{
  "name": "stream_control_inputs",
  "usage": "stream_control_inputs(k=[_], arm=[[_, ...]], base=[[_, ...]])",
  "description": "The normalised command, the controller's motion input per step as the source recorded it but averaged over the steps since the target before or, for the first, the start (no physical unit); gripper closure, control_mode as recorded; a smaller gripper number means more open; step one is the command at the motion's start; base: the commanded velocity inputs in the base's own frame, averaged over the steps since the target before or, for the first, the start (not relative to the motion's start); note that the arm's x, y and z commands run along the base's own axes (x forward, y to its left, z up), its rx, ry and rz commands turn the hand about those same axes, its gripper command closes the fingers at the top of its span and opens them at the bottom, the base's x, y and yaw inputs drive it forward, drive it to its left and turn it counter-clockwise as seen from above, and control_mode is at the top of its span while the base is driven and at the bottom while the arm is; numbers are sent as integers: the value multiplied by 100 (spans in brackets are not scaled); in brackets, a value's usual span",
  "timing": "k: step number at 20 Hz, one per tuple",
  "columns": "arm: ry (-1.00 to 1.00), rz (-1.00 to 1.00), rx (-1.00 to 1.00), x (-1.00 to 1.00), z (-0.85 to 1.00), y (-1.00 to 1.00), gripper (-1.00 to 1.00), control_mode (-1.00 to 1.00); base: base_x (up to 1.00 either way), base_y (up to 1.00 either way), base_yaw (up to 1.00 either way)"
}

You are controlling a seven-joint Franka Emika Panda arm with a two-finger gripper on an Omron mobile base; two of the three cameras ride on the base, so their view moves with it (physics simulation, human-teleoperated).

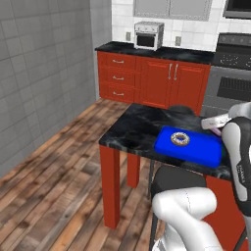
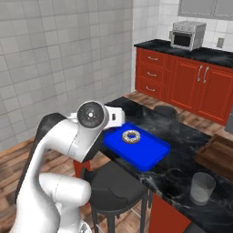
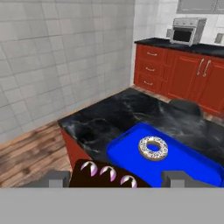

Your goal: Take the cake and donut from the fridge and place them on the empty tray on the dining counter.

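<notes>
While the donut (image 3: 153,148) lay inside the blue tray (image 3: 192,168) near the dining counter (image 3: 109,116) end edge, my hand view alone showed the gripper (image 3: 114,178) spread wide around a chocolate cake (image 3: 107,174); my right base view added a glass (image 2: 202,187).

**Donut's on the tray, cake's between the fingers**

Looking down along the hand: the donut (image 3: 153,148) lies flat inside the blue tray (image 3: 192,168), which sits on the black marbled surface (image 3: 113,116). Right at the bottom edge there's a dark chocolate cake (image 3: 107,176) with pinkish-white icing dollops, sitting between the two grey fingers (image 3: 54,178), which stand wide apart. Red cabinets (image 3: 175,72) and a toaster oven (image 3: 188,30) are further back.
</notes>
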Motion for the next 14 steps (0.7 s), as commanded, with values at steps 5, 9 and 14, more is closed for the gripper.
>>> stream_control_inputs(k=[5, 9, 14], arm=[[0, -6, 0, 71, -63, -48, 100, -100], [0, -7, 0, 64, -68, -65, 100, -100], [14, -9, 0, 60, -46, -53, 100, -100]], base=[[0, 0, 0], [0, 0, 0], [0, 0, 0]])
